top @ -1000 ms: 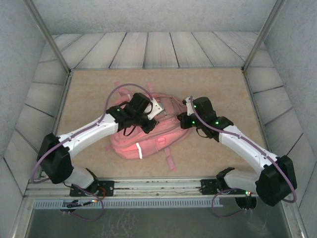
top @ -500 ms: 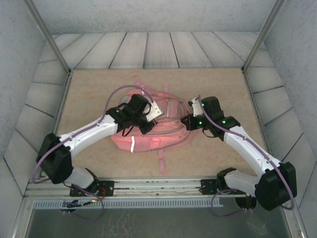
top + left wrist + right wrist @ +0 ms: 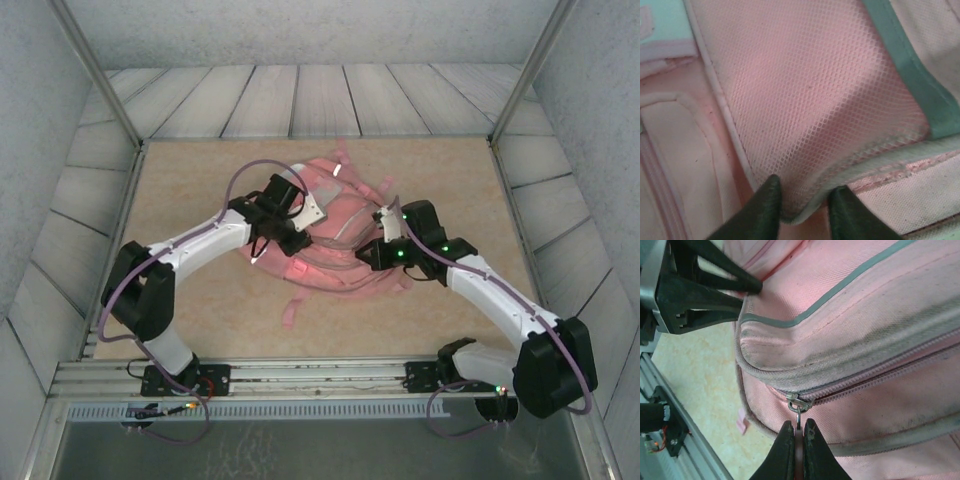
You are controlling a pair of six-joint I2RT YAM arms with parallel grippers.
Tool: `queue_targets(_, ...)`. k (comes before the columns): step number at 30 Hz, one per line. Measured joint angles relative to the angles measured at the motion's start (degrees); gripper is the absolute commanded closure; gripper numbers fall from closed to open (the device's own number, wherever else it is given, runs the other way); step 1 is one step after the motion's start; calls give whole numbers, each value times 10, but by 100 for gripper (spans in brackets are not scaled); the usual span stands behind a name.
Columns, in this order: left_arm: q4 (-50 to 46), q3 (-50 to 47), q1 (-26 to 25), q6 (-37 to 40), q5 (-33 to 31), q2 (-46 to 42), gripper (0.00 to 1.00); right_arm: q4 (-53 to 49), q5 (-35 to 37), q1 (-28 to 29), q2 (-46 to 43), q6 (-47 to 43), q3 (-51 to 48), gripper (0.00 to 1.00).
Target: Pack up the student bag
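The student bag (image 3: 335, 235), a soft pink backpack, lies mid-table between both arms. My left gripper (image 3: 300, 238) rests on its left side. In the left wrist view its fingers (image 3: 805, 197) stand apart, open, with the trimmed edge of a pink mesh pocket (image 3: 810, 100) lying loosely between them. My right gripper (image 3: 365, 252) is at the bag's right front. In the right wrist view it (image 3: 799, 429) is shut on the metal zipper pull (image 3: 798, 407) of an open zip on the bag (image 3: 865, 315). The left gripper's dark fingers (image 3: 735, 282) touch the bag's top corner there.
A pink strap (image 3: 292, 310) trails from the bag toward the near edge. The tan table top (image 3: 200, 170) is walled by grey panels on three sides. The arms' metal mounting rail (image 3: 320, 375) runs along the near edge, also seen in the right wrist view as the rail (image 3: 670, 405).
The bag has swung round and shifted toward the back of the table. Both arms followed it. The left jaws, shut before, have opened.
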Motion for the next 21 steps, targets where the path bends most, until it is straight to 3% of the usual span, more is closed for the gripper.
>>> queue_targets(3,-19,11,9,12,19,0,53,7,-10,4,11,16,0,100)
queue_targets(9,-73,36,-3,43,80,-15,51,23,-20,4,12,29,-8,100)
queue_targets(15,-105,50,-44,76,143,-40,60,25,-23,4,12,29,-8,100)
queue_targets(21,-119,93,-72,95,164,-10,61,26,-24,4,12,29,-8,100)
